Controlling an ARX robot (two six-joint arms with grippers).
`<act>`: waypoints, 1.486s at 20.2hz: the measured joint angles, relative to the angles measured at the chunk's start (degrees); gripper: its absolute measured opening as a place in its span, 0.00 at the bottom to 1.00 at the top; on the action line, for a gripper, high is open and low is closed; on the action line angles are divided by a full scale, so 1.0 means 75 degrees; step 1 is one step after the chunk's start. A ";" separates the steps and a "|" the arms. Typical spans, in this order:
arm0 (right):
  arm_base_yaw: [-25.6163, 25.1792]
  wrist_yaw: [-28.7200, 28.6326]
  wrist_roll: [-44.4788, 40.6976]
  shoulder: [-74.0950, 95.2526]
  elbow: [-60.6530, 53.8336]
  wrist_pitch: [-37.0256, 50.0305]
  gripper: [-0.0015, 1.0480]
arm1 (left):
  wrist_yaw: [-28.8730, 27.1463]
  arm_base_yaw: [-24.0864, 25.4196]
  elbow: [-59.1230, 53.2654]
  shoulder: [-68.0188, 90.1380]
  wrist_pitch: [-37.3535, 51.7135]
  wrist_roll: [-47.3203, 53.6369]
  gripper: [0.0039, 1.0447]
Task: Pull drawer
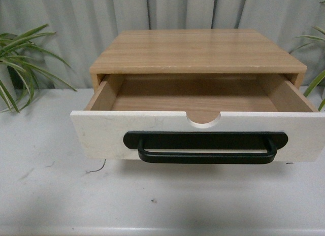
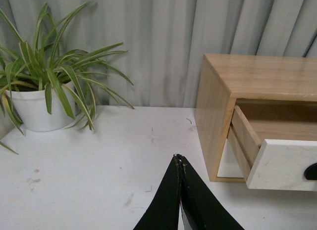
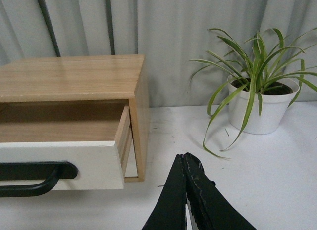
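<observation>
Drawer [image 1: 101, 137] stands pulled well out of the wooden cabinet [image 1: 198, 51], its white front hanging forward over the white tabletop [image 1: 61, 195] with the light wood inside open to view. A semicircular notch [image 1: 204, 122] cuts the top edge of the front at its middle, and the long black handle [image 1: 205, 147] runs across just below it. In the front view neither arm shows. The left wrist view shows the left gripper [image 2: 179, 158] well clear of the cabinet's left side, over bare tabletop; its black fingers [image 2: 168, 200] meet at the tips with nothing between them. The right wrist view shows the right gripper [image 3: 184, 156] likewise off the cabinet's right side, its fingers [image 3: 171, 200] pressed together at the tips and holding nothing. A potted plant [image 2: 42, 86] in a white pot sits on the tabletop to the left of the cabinet, and another plant [image 3: 257, 91] to the right. A grey curtain [image 1: 152, 12] hangs behind everything.
</observation>
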 joint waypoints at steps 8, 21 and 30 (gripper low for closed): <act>-0.0003 -0.0012 -0.0003 -0.1230 0.0006 -0.1714 0.02 | 0.0000 0.0000 0.0006 -0.1233 -0.1346 0.0000 0.01; 0.0000 0.0003 0.0000 -0.1786 0.0006 -0.1877 0.02 | 0.0000 0.0000 0.0006 -0.1233 -0.1361 0.0000 0.01; 0.0000 0.0003 0.0003 -0.1786 0.0006 -0.1877 0.96 | -0.0003 0.0000 0.0006 -0.1233 -0.1361 0.0003 0.96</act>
